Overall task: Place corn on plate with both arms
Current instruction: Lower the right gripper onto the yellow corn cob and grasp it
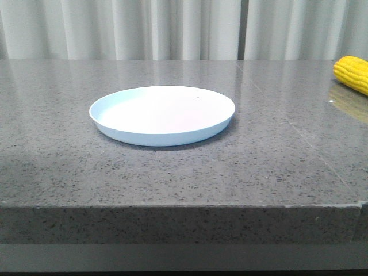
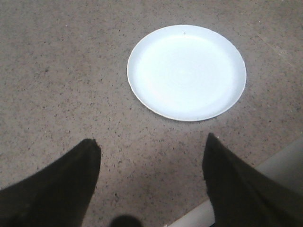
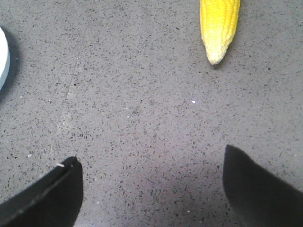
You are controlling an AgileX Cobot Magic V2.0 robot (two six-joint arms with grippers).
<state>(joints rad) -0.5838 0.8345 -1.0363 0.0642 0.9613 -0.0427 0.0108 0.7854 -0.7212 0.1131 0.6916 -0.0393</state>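
The pale blue-white plate point(image 1: 162, 115) lies empty on the grey speckled table, near its middle. It also shows in the left wrist view point(image 2: 186, 72), and its rim shows at the edge of the right wrist view point(image 3: 3, 59). The yellow corn point(image 1: 352, 73) lies on the table at the far right, cut off by the frame edge. Its paler tip shows in the right wrist view point(image 3: 218, 27). My left gripper point(image 2: 152, 144) is open and empty above bare table, short of the plate. My right gripper point(image 3: 151, 161) is open and empty, short of the corn's tip. Neither arm shows in the front view.
The table's front edge point(image 1: 172, 204) runs across the front view, and a strip of it shows in the left wrist view point(image 2: 279, 165). White curtains point(image 1: 172, 29) hang behind the table. A seam point(image 1: 287, 123) runs across the tabletop right of the plate.
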